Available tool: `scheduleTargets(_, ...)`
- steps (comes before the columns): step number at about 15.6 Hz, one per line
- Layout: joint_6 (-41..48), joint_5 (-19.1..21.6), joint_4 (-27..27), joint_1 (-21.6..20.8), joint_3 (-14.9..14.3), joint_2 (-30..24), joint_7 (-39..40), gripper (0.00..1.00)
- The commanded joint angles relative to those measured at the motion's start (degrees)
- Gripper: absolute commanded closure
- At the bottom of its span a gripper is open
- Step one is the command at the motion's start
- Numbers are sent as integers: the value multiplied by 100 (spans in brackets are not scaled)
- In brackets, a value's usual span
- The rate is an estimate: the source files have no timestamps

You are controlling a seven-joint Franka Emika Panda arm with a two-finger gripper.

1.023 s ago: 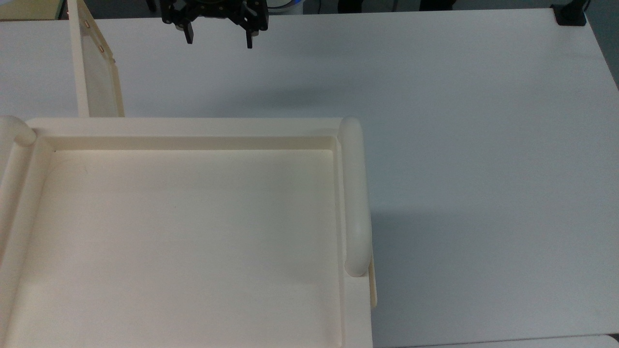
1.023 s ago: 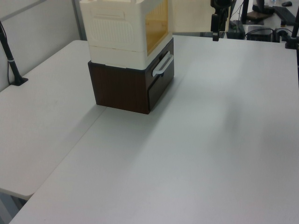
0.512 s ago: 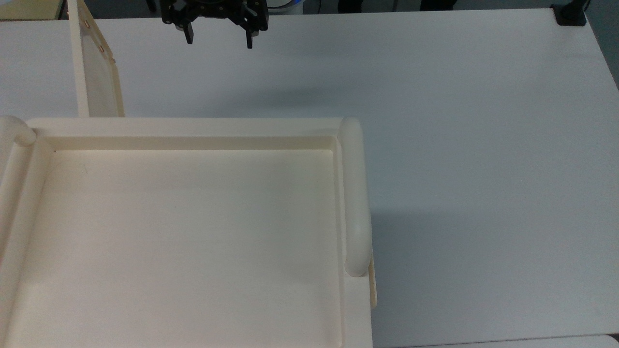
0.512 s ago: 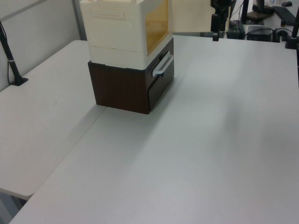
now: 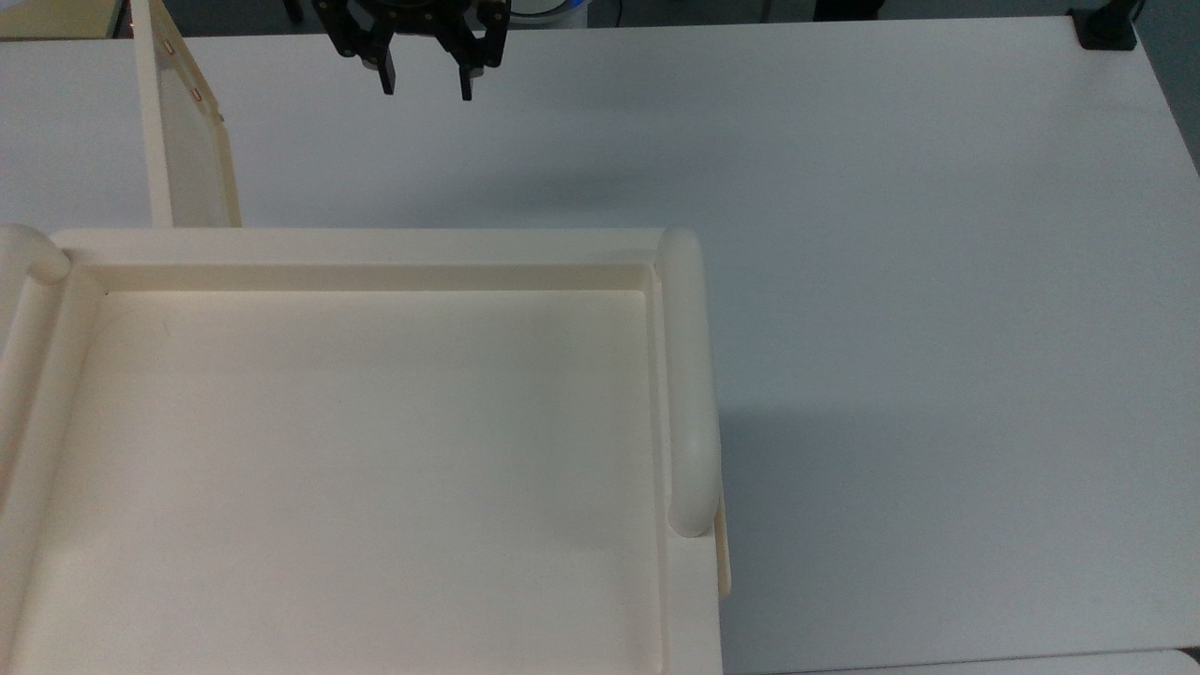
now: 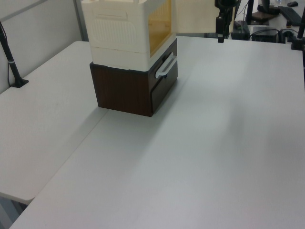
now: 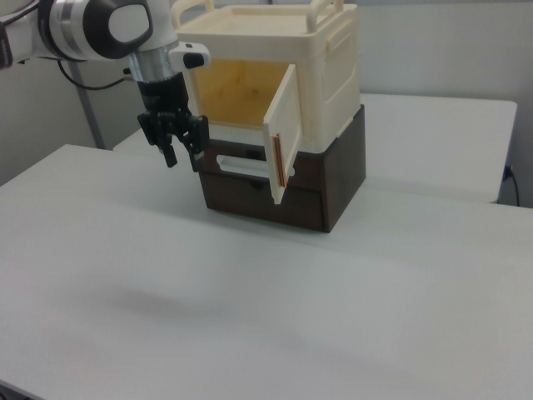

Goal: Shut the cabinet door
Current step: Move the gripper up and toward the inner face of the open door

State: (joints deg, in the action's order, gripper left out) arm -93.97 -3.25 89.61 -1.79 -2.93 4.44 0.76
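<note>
Cream plastic is making up the cabinet point(image 7: 312, 75), which is sitting on a dark brown drawer unit point(image 7: 333, 187) on the white counter point(image 7: 250, 300). In the top view the cabinet's recessed tray top point(image 5: 356, 450) is lying between thick rounded rails point(image 5: 689, 375). The cabinet door point(image 7: 281, 129) is standing open, swung out away from the cabinet front so that the amber-toned inside point(image 7: 237, 96) is showing in the right view; the door is hanging by one vertical edge from the cabinet, at the right view's right of the opening. In the top view the cabinet door point(image 5: 192, 141) is sticking out from the cabinet's far edge near the top view's left, with small brass-coloured fittings point(image 5: 195, 94) along it. The black pincer point(image 5: 427, 86) is hanging above the counter, well apart from the cabinet's far edge and off to the top view's right of the door, touching neither. Its two fingers are pointing down with a narrow gap between them, holding nothing. In the right view the pincer point(image 7: 181, 158) is hovering in front of the cabinet opening, to the right view's left of the door. In the left view the pincer point(image 6: 219, 34) is hanging beside the open door's free edge point(image 6: 209, 19). A pale handle point(image 6: 164, 67) is projecting from the drawer unit just below the cabinet.
</note>
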Motion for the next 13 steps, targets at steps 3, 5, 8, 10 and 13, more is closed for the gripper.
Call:
scheduleTargets(3, 10, -9, 75, -14, -14, -101, 109, 100)
scheduleTargets(5, 1, 0, 39, -14, -14, -101, 109, 100)
scheduleTargets(8, 1, 0, -153, -5, -32, -102, 109, 100)
scheduleTargets(10, 1, 26, -434, 143, -49, -101, 109, 100)
scheduleTargets(13, -173, 96, -803, 381, -58, -101, 118, 100)
